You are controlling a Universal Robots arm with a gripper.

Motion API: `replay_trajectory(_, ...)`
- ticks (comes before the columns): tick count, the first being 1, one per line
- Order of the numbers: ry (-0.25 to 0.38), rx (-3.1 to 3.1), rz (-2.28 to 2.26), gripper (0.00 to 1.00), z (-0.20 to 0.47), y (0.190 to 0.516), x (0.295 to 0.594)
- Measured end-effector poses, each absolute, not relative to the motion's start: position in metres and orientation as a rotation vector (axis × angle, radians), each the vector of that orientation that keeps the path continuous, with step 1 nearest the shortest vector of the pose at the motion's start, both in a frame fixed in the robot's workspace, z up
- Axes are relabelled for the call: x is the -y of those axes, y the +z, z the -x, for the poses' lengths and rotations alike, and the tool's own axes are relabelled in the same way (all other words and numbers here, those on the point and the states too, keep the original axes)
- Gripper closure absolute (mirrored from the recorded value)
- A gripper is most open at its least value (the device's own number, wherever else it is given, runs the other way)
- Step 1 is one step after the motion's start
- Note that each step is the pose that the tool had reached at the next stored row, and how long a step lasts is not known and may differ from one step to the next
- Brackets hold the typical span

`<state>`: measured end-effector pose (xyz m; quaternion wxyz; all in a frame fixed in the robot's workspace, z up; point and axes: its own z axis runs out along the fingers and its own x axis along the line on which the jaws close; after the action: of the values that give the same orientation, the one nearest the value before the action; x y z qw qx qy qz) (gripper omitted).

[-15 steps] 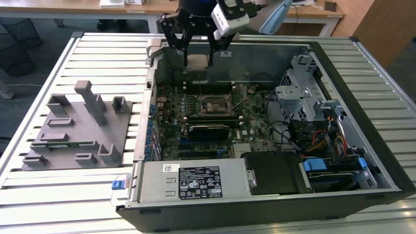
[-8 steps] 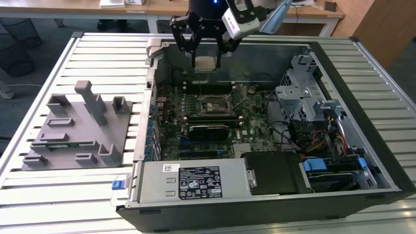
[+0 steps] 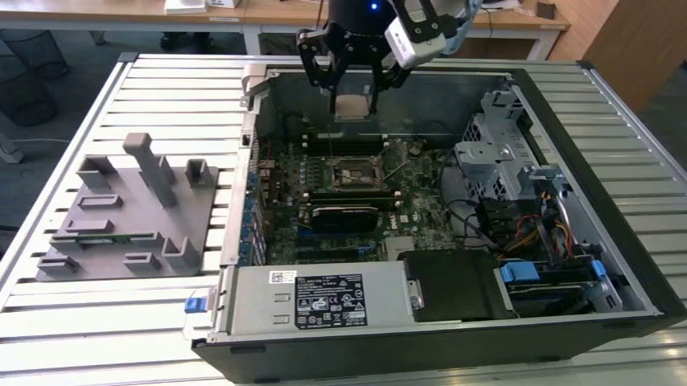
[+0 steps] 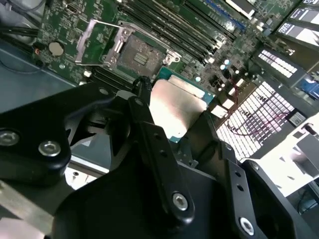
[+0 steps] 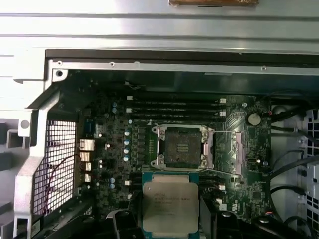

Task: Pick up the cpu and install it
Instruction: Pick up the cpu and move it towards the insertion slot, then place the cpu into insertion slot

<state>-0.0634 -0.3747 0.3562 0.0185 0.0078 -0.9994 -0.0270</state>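
cpu (image 3: 352, 108), small flat square silver-grey chip with pale rim, gripped at edges by black claw gripper (image 3: 352, 96), hanging above open black computer case (image 3: 429, 347), not yet over empty square motherboard socket (image 5: 180, 147). Likely needs: chip level, corners aligned, gentle straight descent, no sliding.

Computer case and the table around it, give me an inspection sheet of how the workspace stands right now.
Surface: slatted metal table, carrying the open computer case.
Job's things: cpu held in the air above the motherboard; cpu socket has its frame swung open, no chip in it.
Clutter: grey fixture tray at the exterior view's left, a green memory stick lying in it.
Grippers: gripper shut on the cpu's edges, over the case.
Cables: coloured wire bundle inside the case at the exterior view's right.
Surroundings: desks beyond the table, a wire bin on the floor.
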Motion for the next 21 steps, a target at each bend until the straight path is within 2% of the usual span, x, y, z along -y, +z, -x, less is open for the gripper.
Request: replay_trajectory(21,-0.071,3.104,0.016,0.46,0.052,0.352,0.375)
